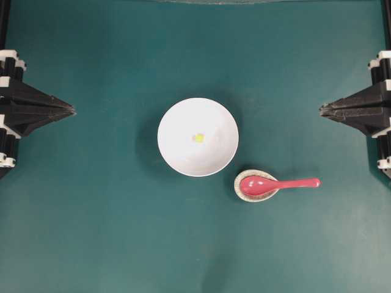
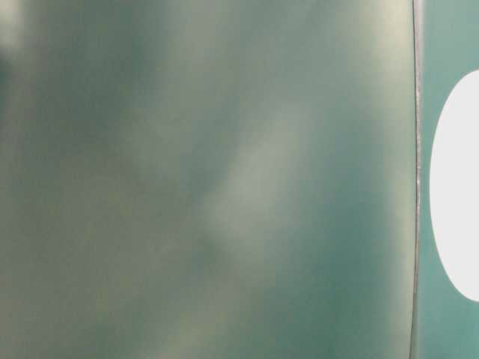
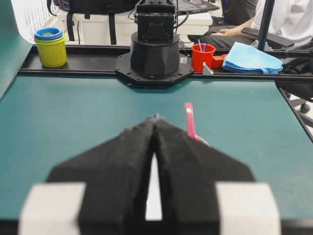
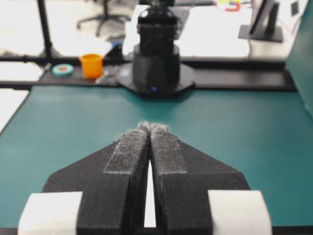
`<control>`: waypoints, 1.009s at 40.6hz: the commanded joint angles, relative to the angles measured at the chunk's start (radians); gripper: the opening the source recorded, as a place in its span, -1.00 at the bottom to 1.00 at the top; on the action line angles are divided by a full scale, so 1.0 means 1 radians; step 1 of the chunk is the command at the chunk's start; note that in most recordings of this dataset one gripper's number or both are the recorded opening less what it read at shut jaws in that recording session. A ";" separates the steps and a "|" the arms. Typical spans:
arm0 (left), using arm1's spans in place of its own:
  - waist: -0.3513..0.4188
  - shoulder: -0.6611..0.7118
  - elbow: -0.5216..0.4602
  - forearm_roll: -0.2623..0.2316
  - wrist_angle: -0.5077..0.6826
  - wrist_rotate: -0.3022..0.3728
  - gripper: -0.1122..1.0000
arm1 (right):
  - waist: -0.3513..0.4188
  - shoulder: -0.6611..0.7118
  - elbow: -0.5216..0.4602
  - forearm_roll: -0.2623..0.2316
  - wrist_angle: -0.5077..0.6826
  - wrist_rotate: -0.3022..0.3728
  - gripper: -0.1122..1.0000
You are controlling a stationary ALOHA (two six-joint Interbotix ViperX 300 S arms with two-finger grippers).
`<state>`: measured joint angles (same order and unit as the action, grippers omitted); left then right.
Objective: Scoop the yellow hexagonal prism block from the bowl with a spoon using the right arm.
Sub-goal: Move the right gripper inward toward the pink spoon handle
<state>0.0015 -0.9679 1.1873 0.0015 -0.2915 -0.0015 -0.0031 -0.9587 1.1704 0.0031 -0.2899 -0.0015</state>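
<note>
The white bowl sits mid-table with the tiny yellow hexagonal prism block lying inside it. The pink-red spoon lies to the bowl's lower right, its head on a small speckled spoon rest and its handle pointing right. My right gripper rests at the right edge, shut and empty, well away from the spoon. At the left edge my left gripper is shut on nothing too. In the left wrist view the spoon shows past the closed fingertips. The right wrist view shows closed tips over bare mat.
The green mat covers the table. The opposite arm bases stand at the far table edges. Cups and a blue cloth sit off the mat. The table-level view is blurred, with a white shape at the right.
</note>
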 commanded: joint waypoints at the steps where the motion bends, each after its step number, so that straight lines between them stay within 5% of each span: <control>1: 0.003 0.011 -0.040 0.006 0.014 0.002 -0.81 | -0.003 0.003 -0.017 -0.005 -0.002 -0.006 -0.80; 21: 0.032 0.011 -0.046 0.008 0.028 0.000 -0.79 | -0.003 0.002 -0.021 -0.005 0.020 -0.006 -0.75; 35: 0.032 0.018 -0.044 0.006 0.031 -0.012 -0.79 | -0.003 0.005 -0.021 -0.005 0.018 -0.006 0.04; 41: 0.032 0.018 -0.044 0.006 0.031 -0.015 -0.79 | -0.005 0.005 -0.020 -0.002 0.015 -0.005 0.20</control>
<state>0.0322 -0.9587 1.1674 0.0061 -0.2562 -0.0153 -0.0031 -0.9572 1.1704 0.0000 -0.2669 -0.0077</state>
